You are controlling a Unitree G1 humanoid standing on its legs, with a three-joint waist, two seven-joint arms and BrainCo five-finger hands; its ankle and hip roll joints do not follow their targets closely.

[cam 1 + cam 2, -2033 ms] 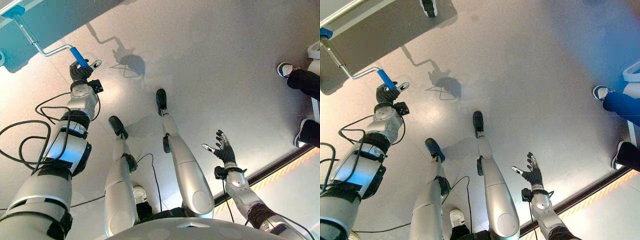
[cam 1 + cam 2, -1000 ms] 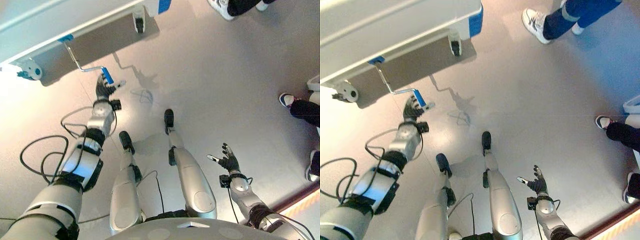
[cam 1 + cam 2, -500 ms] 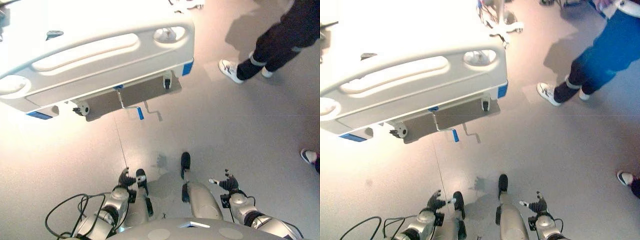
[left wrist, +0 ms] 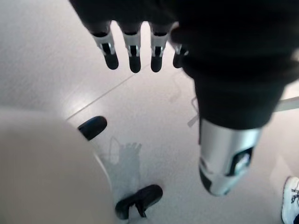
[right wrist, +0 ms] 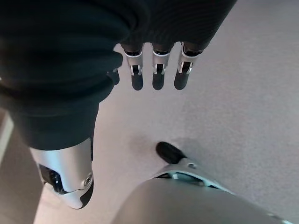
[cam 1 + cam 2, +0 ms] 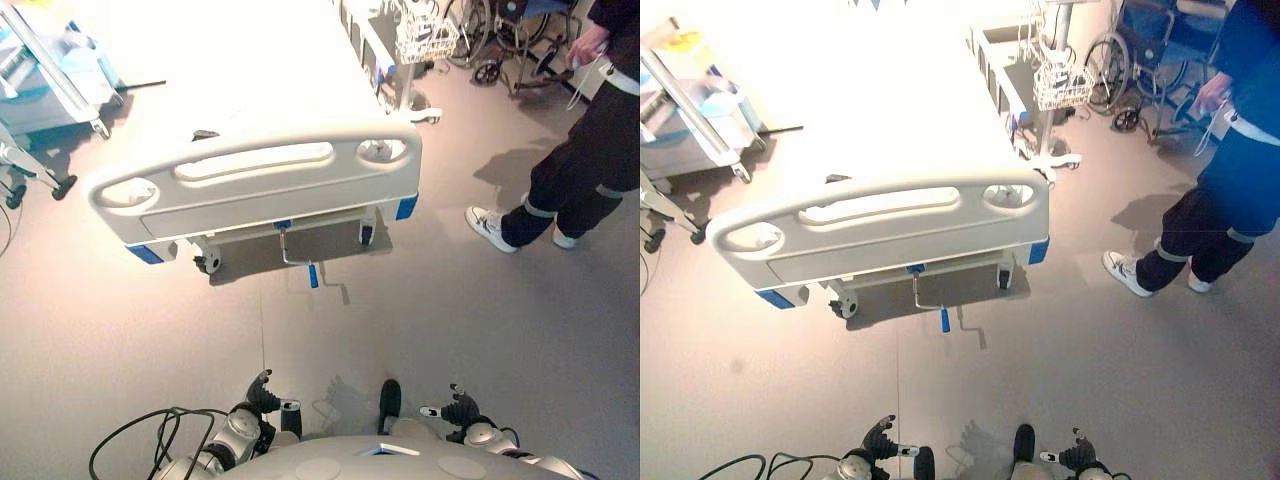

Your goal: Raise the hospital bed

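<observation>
A person (image 6: 575,165) stands near a wheelchair (image 6: 1150,60) and wire basket (image 6: 426,38).

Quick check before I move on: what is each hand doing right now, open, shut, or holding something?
Left hand: open, fingers straight, holding nothing, well short of the bed's crank handle.
Right hand: open, fingers straight, holding nothing.

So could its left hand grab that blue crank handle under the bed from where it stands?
Probably not. The left hand hangs open low by the robot, and the crank handle sits well ahead below the footboard. Bare floor lies between, so nothing blocks it; the robot would likely need to step closer.
</observation>
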